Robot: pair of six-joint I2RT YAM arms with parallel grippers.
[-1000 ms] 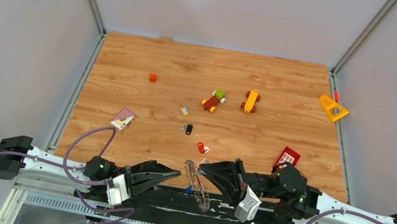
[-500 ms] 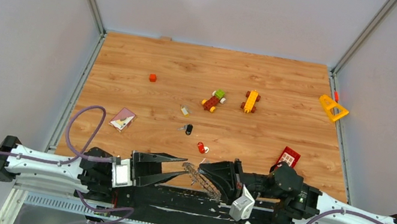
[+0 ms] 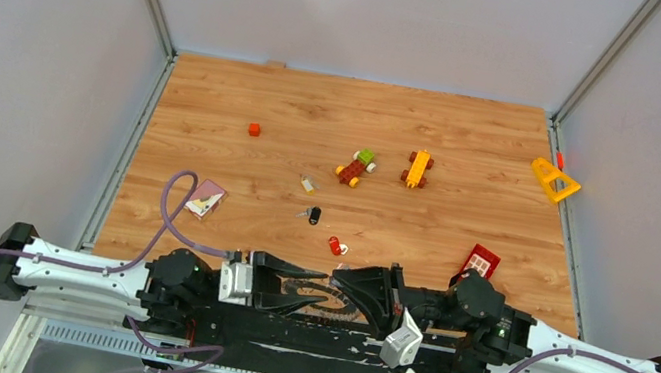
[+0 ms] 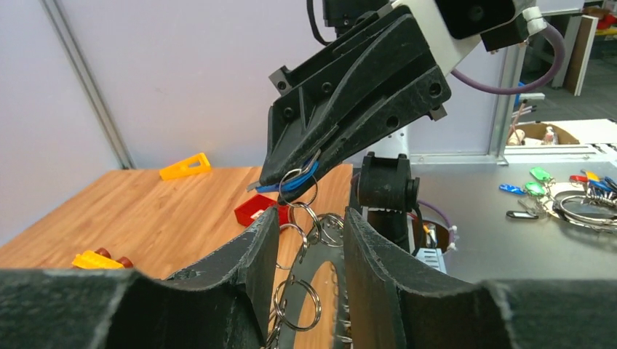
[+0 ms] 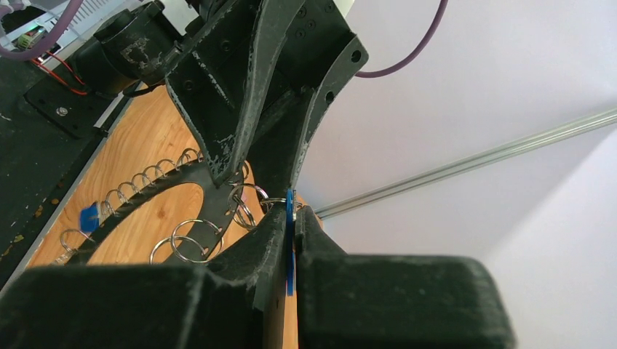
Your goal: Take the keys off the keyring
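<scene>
The keyring (image 3: 320,298), a large flat grey ring with small split rings along its rim, hangs at the table's near edge. It also shows in the left wrist view, keyring (image 4: 320,291). My right gripper (image 3: 337,283) is shut on a blue key (image 5: 289,247) that hangs from the ring by small rings. My left gripper (image 4: 313,218) is open, one finger on each side of the keyring's band, with gaps showing. On the table lie a black key (image 3: 314,214) and a red key (image 3: 335,245).
Two toy block vehicles (image 3: 355,166) (image 3: 418,169), a small orange cube (image 3: 254,129), a pink card (image 3: 205,198), a red block (image 3: 479,262) and a yellow triangle (image 3: 554,180) lie on the wooden table. Grey walls close in three sides.
My left gripper has opened and moved right until its fingers straddle the keyring. The ring has swung from edge-on to flatter. The right gripper keeps its grip and place.
</scene>
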